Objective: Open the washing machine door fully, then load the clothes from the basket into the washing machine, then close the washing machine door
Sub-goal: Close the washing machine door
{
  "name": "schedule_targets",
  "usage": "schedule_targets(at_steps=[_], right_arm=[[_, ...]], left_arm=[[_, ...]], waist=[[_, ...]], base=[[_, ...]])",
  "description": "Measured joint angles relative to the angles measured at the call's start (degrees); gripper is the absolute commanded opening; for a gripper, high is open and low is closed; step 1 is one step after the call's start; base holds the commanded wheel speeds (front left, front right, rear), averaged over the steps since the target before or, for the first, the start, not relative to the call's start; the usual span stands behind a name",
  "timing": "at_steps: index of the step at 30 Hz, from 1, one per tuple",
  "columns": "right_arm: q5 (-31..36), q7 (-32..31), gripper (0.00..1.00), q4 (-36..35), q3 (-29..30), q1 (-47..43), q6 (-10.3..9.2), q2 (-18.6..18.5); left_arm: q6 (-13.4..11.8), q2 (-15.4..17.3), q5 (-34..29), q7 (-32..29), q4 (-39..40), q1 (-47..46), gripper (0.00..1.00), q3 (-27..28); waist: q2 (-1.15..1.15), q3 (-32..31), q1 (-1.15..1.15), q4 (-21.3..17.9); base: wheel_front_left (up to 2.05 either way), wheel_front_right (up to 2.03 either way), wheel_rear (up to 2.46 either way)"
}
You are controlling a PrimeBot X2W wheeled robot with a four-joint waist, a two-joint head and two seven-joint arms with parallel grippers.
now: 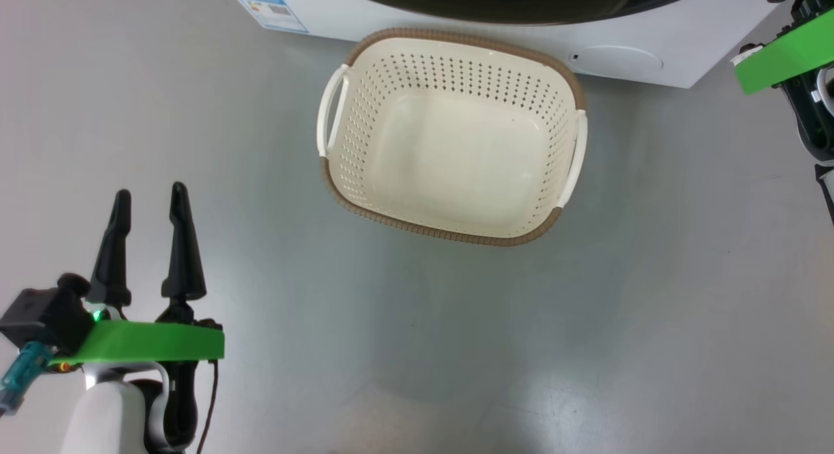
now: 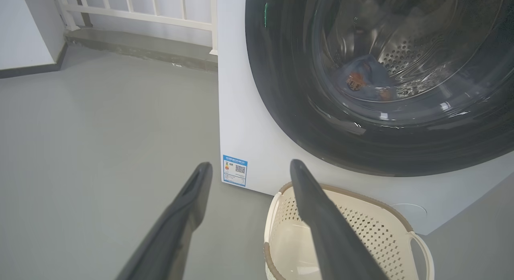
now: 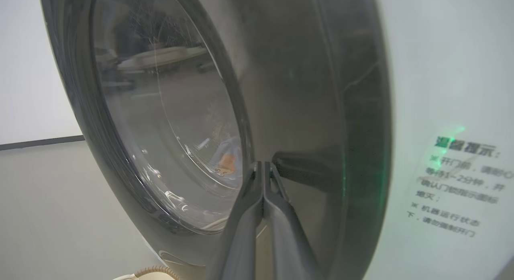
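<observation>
Left gripper (image 1: 150,190): lower left of the head view, its 2 dark fingers spread wide and pointing up-frame, holding nothing, well apart from everything else.
Floor (image 1: 586,324): plain grey, between that gripper and the basket.
Basket (image 1: 378,115): upper centre of the head view, upright, nothing in it, its far rim just beside the machine's white front.
Right gripper (image 3: 263,164): bottom centre of the right wrist view, its 2 fingers pressed together with nothing between them.
Washing machine door (image 3: 305,91): directly ahead of those closed tips, which sat at its glossy black face between the glass bowl and the rim at frame right.
Key relation: the door lay straight along the right fingers' long axis, so the right arm was far nearer to it than the left; any last push would likely fall to the right.
Clothes (image 2: 363,81): light blue with orange, seen through the glass, low in the steel drum.
Washing machine (image 2: 241,123): white box across the upper right of the left wrist view, blue label (image 2: 235,170) at its lower corner.
Hard to tell: whether the tips actually touched the door, and whether it had latched; it looked flush. The head view cut the door off at its top edge.
</observation>
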State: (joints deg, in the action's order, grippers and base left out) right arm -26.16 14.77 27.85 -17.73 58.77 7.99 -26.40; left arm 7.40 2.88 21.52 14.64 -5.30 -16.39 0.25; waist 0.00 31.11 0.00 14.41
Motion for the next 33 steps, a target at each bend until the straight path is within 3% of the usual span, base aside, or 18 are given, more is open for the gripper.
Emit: schedule_targets(at_steps=[18,19,20,21,22,33], right_arm=[[2.38,0.02,0.00,2.00,2.65,-2.66,-0.18,3.03],[2.43,0.02,0.09,1.89,2.94,-3.54,-0.18,3.31],[2.43,0.02,0.33,1.77,3.18,-4.44,-0.18,3.63],[2.43,0.02,0.73,1.53,3.35,-5.33,-0.18,3.98],[2.43,0.02,1.00,1.25,3.49,-6.19,-0.18,4.34],[3.48,0.01,1.00,-3.56,4.57,-17.15,-0.18,7.84]], left_arm=[[0.00,-0.07,-0.02,0.00,-1.00,-0.01,1.00,0.30],[0.00,-0.07,-0.02,0.00,-1.07,-0.01,1.00,0.38],[0.00,-0.05,-0.02,0.00,-1.15,0.02,1.00,0.46],[0.00,-0.03,-0.02,0.00,-1.23,0.07,1.00,0.49],[0.00,-0.01,-0.02,0.00,-1.27,0.18,1.00,0.51],[0.00,0.93,-0.45,0.00,-2.40,3.76,1.00,0.30]], waist=[[0.00,-4.96,0.00,-0.83],[0.00,-5.47,0.00,-0.99],[0.00,-6.01,0.00,-1.16],[0.00,-6.57,0.00,-1.35],[0.00,-7.14,0.00,-1.56],[0.00,-13.90,0.00,-5.44]], base=[[0.00,0.00,0.00],[0.00,0.00,0.00],[0.00,0.00,0.00],[0.00,0.00,0.00],[0.00,0.00,0.00],[0.00,0.00,0.00]])
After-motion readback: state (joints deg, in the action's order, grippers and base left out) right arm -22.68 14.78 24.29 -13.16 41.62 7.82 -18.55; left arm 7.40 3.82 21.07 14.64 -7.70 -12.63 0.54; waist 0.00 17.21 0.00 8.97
